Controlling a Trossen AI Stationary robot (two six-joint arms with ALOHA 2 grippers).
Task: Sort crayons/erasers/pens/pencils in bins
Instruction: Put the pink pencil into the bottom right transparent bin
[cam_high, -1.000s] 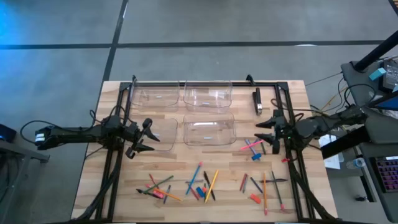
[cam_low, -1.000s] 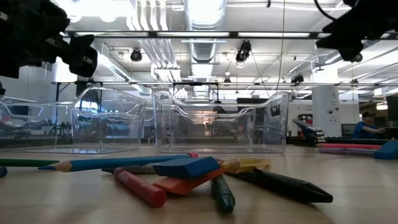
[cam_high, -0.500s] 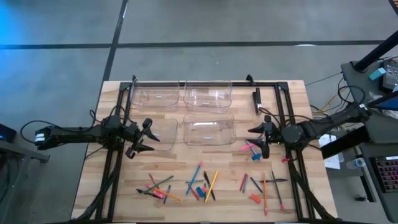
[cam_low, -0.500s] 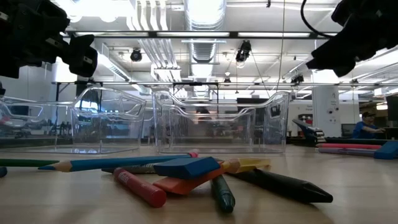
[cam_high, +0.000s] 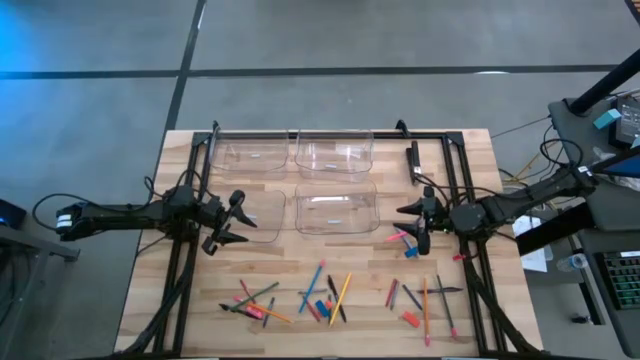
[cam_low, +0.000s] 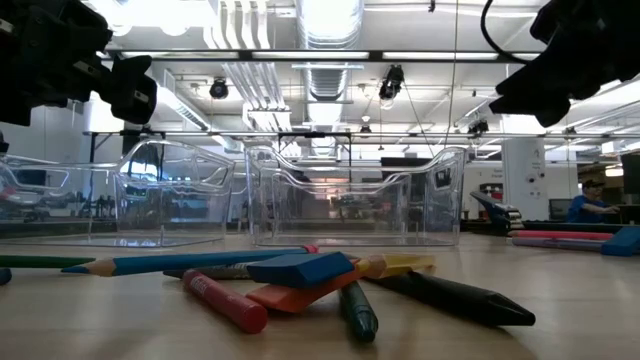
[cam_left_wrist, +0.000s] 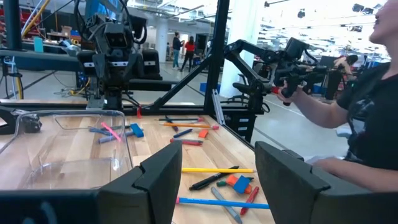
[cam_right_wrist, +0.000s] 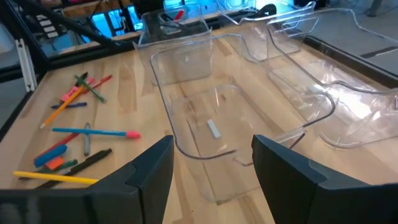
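Observation:
Four clear bins stand two by two at the table's middle: far left (cam_high: 255, 155), far right (cam_high: 335, 153), near left (cam_high: 262, 213), near right (cam_high: 336, 211). Pencils, pens, crayons and erasers lie in loose heaps on the wood: left (cam_high: 255, 303), middle (cam_high: 325, 296), right (cam_high: 420, 303). A small cluster (cam_high: 405, 240) lies under my right gripper. My left gripper (cam_high: 228, 220) hangs open by the near left bin's left end. My right gripper (cam_high: 415, 222) hangs open just right of the near right bin (cam_right_wrist: 205, 130). Both hold nothing.
A black frame (cam_high: 330, 133) runs along the table's far side and down both sides. A black-and-silver bar (cam_high: 413, 162) lies on it at the far right. In the low view a blue eraser (cam_low: 300, 268), a red crayon (cam_low: 225, 300) and a blue pencil (cam_low: 170, 263) lie close in front.
My right gripper has moved toward the table's left edge and a little down, closing in on the near right bin, and is still moving. It has stayed open. No object on the table has moved.

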